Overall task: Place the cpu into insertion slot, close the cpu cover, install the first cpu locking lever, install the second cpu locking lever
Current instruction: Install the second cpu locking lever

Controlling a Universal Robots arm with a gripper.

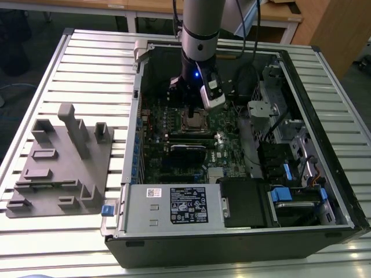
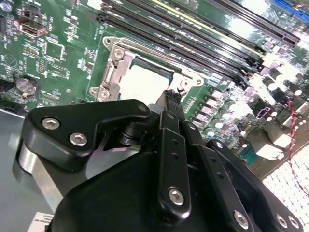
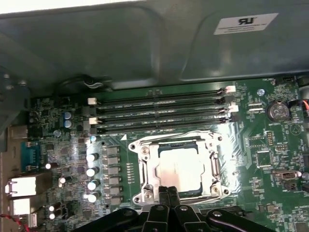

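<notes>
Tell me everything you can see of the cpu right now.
The cpu is a flat square chip with a pale silvery metal top, glaring under the light. It lies level in the insertion slot on the green board, framed by the silvery cpu cover. The gripper sits at its edge; whether it touches the chip cannot be told.

Labels show — on the power supply (image 1: 174, 204) and case wall (image 3: 245, 22) — none legible.
</notes>
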